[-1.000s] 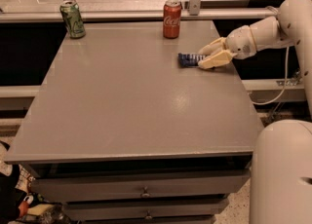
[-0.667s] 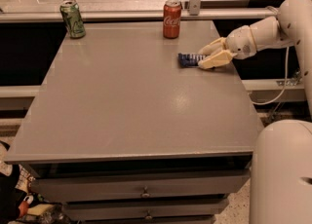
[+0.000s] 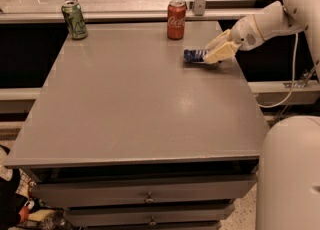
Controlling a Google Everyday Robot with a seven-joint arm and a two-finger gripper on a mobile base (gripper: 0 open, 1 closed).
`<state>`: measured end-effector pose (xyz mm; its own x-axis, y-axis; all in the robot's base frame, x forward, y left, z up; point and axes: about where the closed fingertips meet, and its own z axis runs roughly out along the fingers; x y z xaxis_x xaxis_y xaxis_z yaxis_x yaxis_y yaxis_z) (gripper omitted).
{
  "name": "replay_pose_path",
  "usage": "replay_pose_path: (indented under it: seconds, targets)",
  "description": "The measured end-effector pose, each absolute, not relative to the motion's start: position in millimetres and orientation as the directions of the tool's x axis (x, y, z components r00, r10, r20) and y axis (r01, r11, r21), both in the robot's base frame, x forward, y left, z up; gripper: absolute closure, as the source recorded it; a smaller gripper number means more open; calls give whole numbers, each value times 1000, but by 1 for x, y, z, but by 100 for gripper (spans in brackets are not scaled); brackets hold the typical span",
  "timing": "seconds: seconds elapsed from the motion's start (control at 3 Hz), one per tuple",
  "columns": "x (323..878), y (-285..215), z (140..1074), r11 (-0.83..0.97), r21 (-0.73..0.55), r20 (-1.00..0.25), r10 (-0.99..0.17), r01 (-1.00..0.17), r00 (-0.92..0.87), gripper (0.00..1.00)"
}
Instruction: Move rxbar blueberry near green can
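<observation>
Camera view: green can (image 3: pixel 74 20) stands at the surface's (image 3: pixel 140 119) far-left corner, bar (image 3: pixel 194 54) is held far right in the hand (image 3: pixel 208 55), just above the surface; lifting seems current, then a leftward carry.

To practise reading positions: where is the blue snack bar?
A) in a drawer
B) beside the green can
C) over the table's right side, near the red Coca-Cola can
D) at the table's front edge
C: the rxbar blueberry is held right of the Coca-Cola can just above the table, the gripper at its right end; the green can stands back left.
</observation>
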<state>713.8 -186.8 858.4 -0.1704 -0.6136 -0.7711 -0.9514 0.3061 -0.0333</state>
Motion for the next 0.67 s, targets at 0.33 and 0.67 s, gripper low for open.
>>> replay_pose_path:
  seconds: [0.33, 0.67]
  targets:
    - [717, -168, 896, 376, -103, -749, -639, -921, -176, 100]
    - [717, -152, 914, 390, -144, -753, -640, -910, -155, 100]
